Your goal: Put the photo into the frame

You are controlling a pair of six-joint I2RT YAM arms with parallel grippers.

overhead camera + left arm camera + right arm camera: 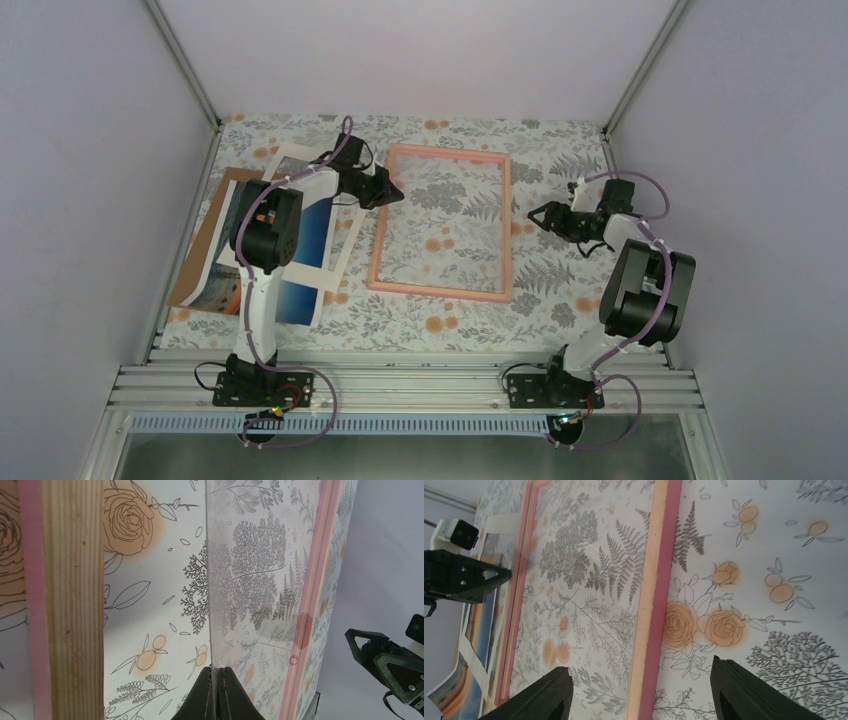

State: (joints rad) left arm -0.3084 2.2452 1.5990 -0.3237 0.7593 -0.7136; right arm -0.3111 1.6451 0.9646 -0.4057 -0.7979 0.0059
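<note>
Orange-and-blue glossy sunset photo (318, 228) lies flat just left of the thin pink rectangular frame (441, 290). It rests under a white mat (345, 240) and on brown cardboard backing (205, 240), partly under the left arm (265, 230). At the frame's left rail the left fingers (202, 695) are pinched together, seemingly on a thin clear sheet (250, 580). Right of the frame, the right fingers (744, 695) gape wide, empty. That sheet should settle squarely inside the frame before the print is fetched. Around the frame spreads a floral-patterned surface (560, 290); plain pale walls (420, 60) stand beyond.
</note>
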